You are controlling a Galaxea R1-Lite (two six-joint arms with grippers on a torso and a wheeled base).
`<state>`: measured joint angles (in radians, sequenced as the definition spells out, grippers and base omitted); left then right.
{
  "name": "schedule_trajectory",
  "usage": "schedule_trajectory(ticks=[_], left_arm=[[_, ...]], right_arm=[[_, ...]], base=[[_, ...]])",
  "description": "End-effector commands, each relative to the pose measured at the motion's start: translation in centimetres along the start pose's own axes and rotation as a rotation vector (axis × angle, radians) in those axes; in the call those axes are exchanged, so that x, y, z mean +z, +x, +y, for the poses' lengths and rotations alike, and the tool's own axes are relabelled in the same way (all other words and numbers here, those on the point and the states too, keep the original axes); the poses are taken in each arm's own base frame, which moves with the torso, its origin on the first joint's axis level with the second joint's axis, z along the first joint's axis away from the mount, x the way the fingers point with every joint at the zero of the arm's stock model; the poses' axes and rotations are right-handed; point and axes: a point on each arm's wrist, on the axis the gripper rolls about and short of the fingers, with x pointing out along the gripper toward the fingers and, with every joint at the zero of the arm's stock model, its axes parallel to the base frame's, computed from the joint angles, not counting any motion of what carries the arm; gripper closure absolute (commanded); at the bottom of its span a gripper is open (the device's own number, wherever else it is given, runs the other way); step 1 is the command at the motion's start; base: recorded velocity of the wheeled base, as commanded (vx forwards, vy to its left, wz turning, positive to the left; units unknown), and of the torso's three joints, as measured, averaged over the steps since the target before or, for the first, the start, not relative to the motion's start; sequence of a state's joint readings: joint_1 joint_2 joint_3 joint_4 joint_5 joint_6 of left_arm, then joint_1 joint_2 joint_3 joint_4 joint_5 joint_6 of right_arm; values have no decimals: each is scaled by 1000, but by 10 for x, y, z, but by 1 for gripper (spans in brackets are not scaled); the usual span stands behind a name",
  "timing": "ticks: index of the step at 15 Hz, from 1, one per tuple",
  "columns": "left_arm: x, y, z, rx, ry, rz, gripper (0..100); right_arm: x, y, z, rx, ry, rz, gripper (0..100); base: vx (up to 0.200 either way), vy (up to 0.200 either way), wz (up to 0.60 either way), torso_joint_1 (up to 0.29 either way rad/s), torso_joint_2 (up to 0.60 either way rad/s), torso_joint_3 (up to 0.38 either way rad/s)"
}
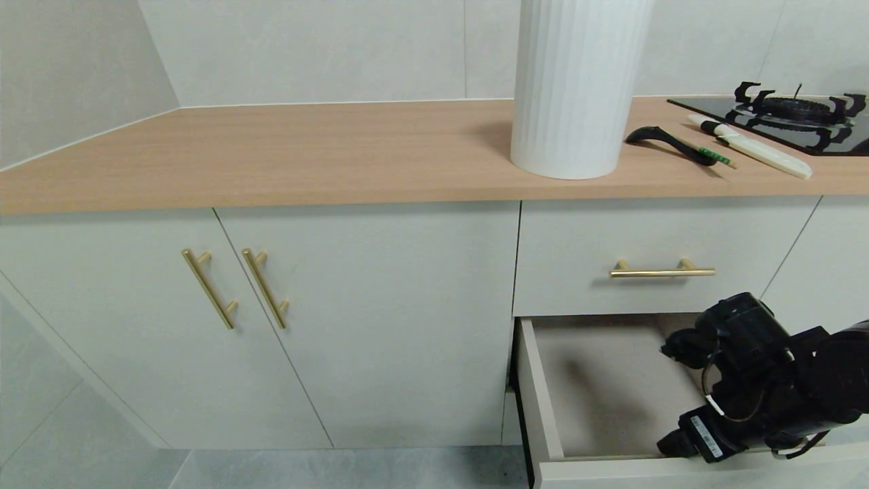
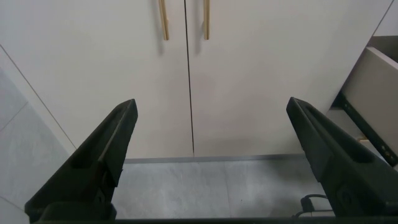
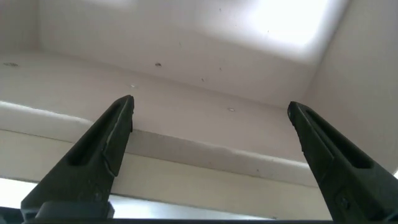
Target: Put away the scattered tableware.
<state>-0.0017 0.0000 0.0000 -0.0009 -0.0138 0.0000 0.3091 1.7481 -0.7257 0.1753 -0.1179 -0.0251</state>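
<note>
Labels: one white sticker (image 1: pixel 706 437) with dark bar-like print is seen on the black housing of the right arm; the print is too small to be read.

Task items: three utensils lie on the wooden table (image 1: pixel 305 156), at its right end.
- A black ladle (image 1: pixel 669 142) lies just beside the foot of a tall white ribbed container (image 1: pixel 577 88), bowl toward the container.
- A thin green-handled utensil (image 1: pixel 718 158) lies at the ladle's handle end; whether they touch cannot be told, nor can its kind.
- A white knife (image 1: pixel 753 149) lies slanted between that utensil and the stove (image 1: pixel 794 115), one end at the stove's glass edge.

Storage: the lower drawer (image 1: pixel 543 394), below the utensils, is pulled out and its pale floor is exposed. The upper drawer (image 1: pixel 577 238) above it is closed and carries a gold bar handle (image 1: pixel 662 272). To the left, two cabinet doors (image 1: pixel 380 326) are closed, each with a slanted-looking gold handle (image 1: pixel 265 288).

Right end effector (image 3: pixel 208 106): released, fingers (image 3: pixel 106 149) spread wide with nothing between them. It is held at the front rail of the open drawer and faces into the drawer's interior. In the head view the right arm is seen over the drawer's front right corner.

Left end effector (image 2: pixel 211 109): released, fingers (image 2: pixel 106 155) spread wide with nothing between them. It is held low in front of the closed cabinet doors and above the grey tiled floor (image 2: pixel 205 186), well apart from the utensils.

Obstructions: the white container stands on the table, just left of the ladle.
</note>
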Motion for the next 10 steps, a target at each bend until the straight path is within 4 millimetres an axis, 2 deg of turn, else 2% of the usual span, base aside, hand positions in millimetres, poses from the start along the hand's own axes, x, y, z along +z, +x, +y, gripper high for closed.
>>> schedule_trajectory(ticks=[1, 4, 10], left_arm=[[0, 0, 0, 0, 0, 1, 0], [0, 0, 0, 0, 0, -1, 0], [0, 0, 0, 0, 0, -1, 0]], right_arm=[[-3, -2, 1, 2, -23, 38, 0], [-12, -5, 7, 15, -84, 132, 0], [-24, -8, 8, 30, -188, 265, 0]], base=[[0, 0, 0, 0, 0, 0], [0, 0, 0, 0, 0, 0], [0, 0, 0, 0, 0, 0]])
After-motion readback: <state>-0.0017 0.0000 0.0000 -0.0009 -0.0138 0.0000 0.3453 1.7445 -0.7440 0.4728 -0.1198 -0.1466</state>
